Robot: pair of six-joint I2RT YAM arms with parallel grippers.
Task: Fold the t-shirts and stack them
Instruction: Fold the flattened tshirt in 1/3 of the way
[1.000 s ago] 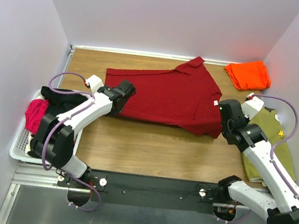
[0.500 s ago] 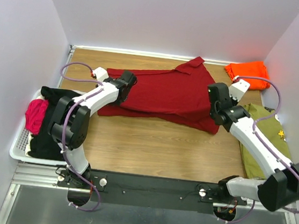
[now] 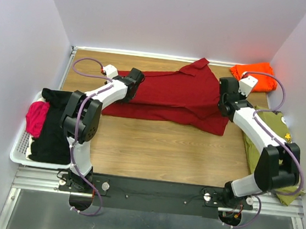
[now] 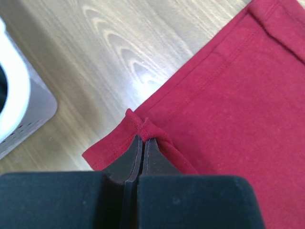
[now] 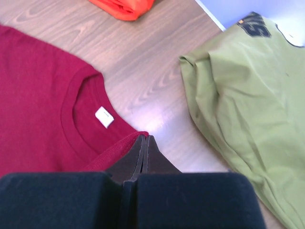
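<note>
Your left hand (image 4: 142,139) and right hand (image 5: 144,139) pinch opposite ends of the soft dark red t-shirt (image 3: 172,94), which lies left-right, collar rightward.

Bright, even light throughout; soft glare on the table (image 4: 138,71).

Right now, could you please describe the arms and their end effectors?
Both the left arm and right arm have white links with black joints, each trailing a looped lavender cable. The left end effector and right end effector have black tapered fingers.
</note>
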